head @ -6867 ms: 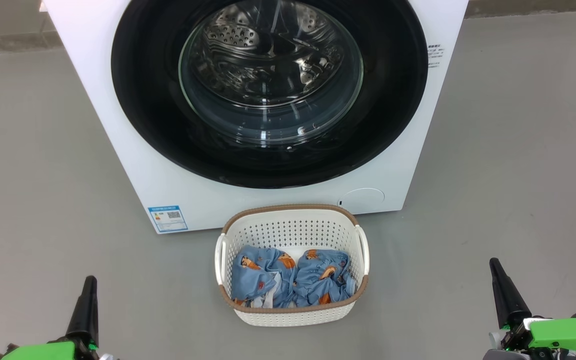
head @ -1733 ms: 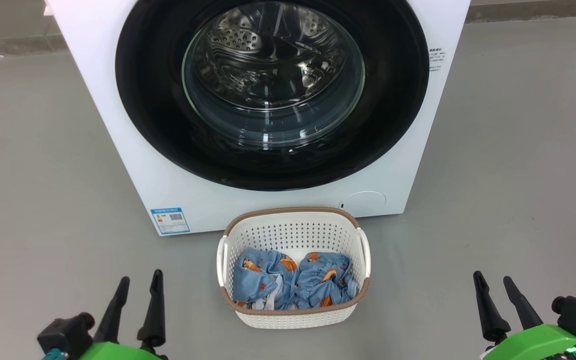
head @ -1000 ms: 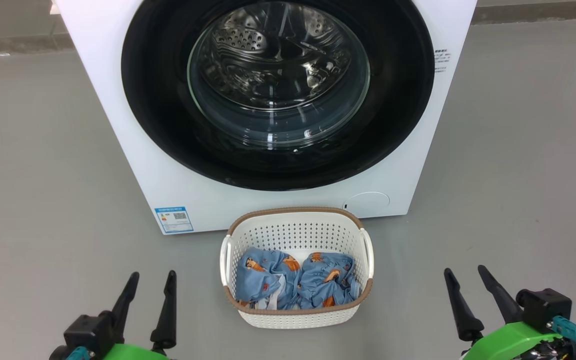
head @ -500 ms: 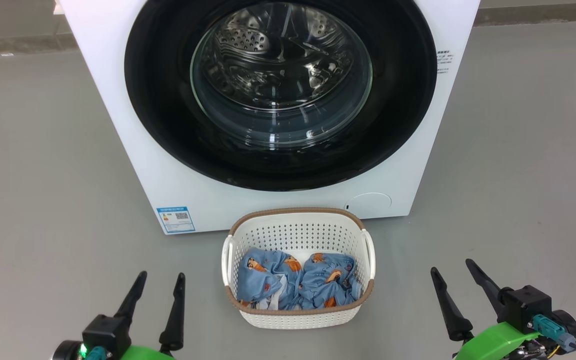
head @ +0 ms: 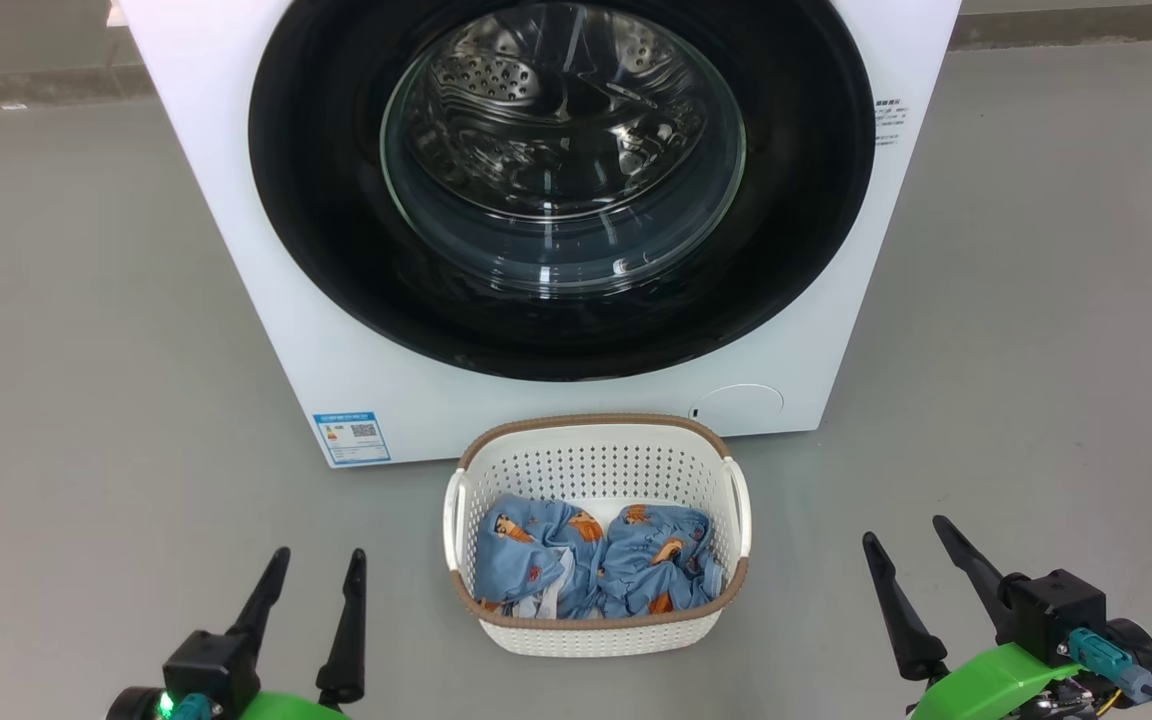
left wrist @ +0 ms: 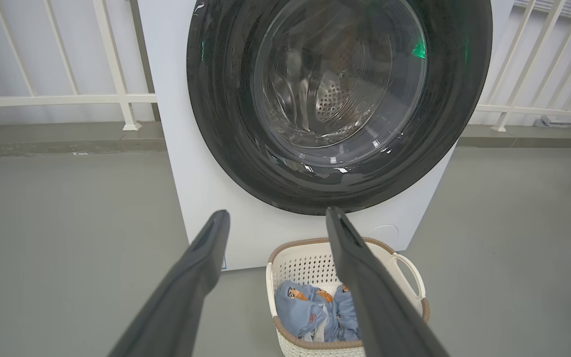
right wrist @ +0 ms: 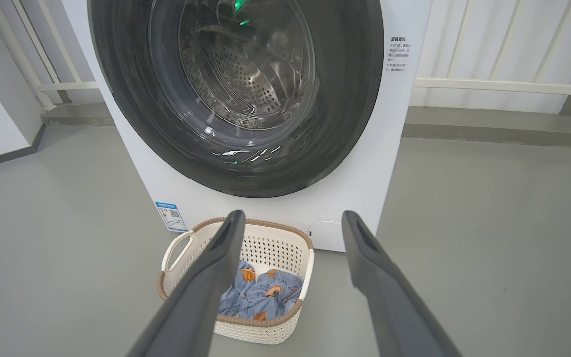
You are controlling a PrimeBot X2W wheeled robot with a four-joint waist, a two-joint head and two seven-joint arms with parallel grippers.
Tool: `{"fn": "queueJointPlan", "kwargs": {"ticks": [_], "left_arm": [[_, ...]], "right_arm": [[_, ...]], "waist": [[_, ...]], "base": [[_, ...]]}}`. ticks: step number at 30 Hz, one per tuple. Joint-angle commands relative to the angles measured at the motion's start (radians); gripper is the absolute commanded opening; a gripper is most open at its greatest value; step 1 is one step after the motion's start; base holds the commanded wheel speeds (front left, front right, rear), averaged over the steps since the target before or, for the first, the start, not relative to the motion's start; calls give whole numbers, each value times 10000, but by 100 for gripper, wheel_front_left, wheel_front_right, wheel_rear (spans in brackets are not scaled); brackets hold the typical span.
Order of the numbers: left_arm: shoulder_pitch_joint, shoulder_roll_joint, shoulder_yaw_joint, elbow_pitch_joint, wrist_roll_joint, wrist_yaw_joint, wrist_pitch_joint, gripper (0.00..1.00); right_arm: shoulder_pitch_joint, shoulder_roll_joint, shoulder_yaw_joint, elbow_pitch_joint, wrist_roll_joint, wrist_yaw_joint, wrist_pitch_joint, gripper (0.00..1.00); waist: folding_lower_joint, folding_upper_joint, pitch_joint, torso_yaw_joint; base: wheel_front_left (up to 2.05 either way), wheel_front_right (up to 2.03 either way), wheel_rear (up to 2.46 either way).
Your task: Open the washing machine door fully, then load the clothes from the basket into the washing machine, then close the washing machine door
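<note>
- The washing machine door (head: pixel 316 200) sits shut and flush on the washing machine (head: pixel 416 410), its glass bowl facing us. Being round, it has no long axis.
- We judge the door stiff, hinged and fairly heavy, with a glossy, slippery rim. We cannot make out a handle, so we would hook the rim's outer edge.
- The clothes (head: pixel 596 560) lie crumpled in the basket (head: pixel 596 465), on the floor just before the washer with its handles to left and right. They look soft and light, so we would pinch a raised fold.
- The left gripper (head: pixel 319 552) and the right gripper (head: pixel 904 530) both gape empty, pointing at the washer.
</note>
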Motion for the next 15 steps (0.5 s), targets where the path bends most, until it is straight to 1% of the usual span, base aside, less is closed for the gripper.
{"fn": "queueJointPlan", "kwargs": {"ticks": [1, 11, 15], "left_arm": [[-434, 133, 293, -165, -85, 82, -124, 100], [-454, 132, 224, -135, 19, 114, -124, 100], [-470, 132, 205, -97, 64, 93, -124, 100]], "right_arm": [[-158, -86, 204, -279, 120, 16, -80, 100], [-152, -102, 208, -254, 213, 16, -84, 100], [-144, -106, 212, -254, 251, 16, -88, 100]], "waist": [[-1, 0, 2, -1], [-1, 0, -10, -7], [-1, 0, -9, -6]], "base": [[0, 0, 0], [1, 1, -1], [25, 25, -51]]}}
